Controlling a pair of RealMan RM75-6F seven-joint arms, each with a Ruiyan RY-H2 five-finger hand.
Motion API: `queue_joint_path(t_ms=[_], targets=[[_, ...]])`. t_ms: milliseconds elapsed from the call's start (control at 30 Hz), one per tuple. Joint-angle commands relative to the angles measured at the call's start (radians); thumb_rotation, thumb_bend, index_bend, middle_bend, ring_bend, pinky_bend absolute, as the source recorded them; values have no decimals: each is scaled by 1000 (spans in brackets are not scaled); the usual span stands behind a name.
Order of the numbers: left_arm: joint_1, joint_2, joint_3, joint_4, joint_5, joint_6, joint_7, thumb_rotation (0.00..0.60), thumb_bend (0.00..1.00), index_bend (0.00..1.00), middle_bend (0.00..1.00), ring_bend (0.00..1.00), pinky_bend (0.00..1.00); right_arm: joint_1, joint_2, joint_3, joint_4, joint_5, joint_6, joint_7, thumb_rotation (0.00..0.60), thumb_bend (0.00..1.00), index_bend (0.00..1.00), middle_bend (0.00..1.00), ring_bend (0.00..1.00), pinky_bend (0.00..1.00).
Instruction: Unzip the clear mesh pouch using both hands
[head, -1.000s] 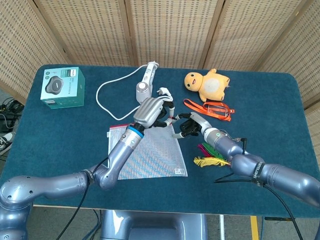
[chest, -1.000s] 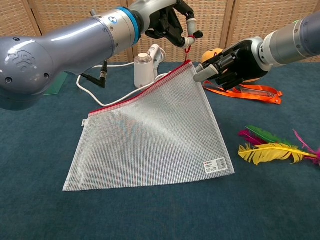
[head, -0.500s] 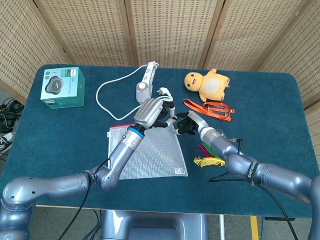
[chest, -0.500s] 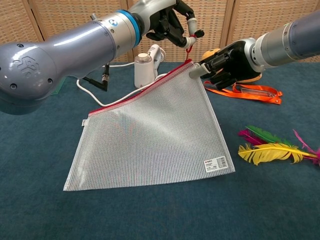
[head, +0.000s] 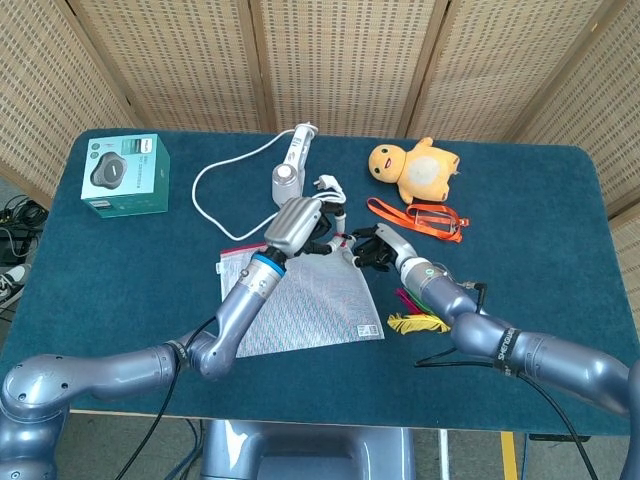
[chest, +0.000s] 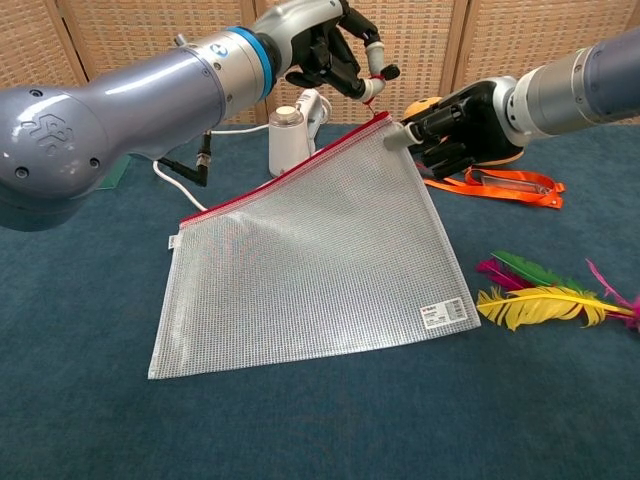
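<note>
The chest view shows the left robot hand (chest: 335, 55) pinching the red zipper pull (chest: 373, 100) and the right robot hand (chest: 450, 125) gripping the mesh pouch (chest: 310, 260) corner, raised off the worktop (chest: 300, 430); the head view hides both grips

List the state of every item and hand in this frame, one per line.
Clear mesh pouch: zipper closed, its top right corner lifted off the table.
Left hand: pinches the red zipper pull.
Right hand: grips the pouch's top right corner.
Yellow plush toy: lying on the table.
Orange lanyard: lying flat.
Feathers: lying loose.
Green box: closed.
White corded device: standing upright, cord looped.
</note>
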Motion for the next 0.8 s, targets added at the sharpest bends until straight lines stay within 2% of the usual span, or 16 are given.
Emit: queue_joint_path(t_ms=[33,433,600,800], targets=[[8,6,1,6,-3,-12,-18,600,963,969,1000,958,1000,-19,5,18,-9,-8,-1,9,600,739,766,965,1000,1000],[39,19,18,62,10,-41,-79,600,963,969,1000,958,1000,-124,28,122,-38,-109,-29,48,600,776,790,974,1000,1000],[46,19,27,85,18,-51,-95,600,963,969,1000,958,1000,-167,28,179,-39,-154,-52,79,600,783,804,981,1000,1000],[52,10,32,121,26,-73,-133,600,962,969,1000,958,1000,-235,16,271,-34,-234,-94,128,600,784,809,982,1000,1000]])
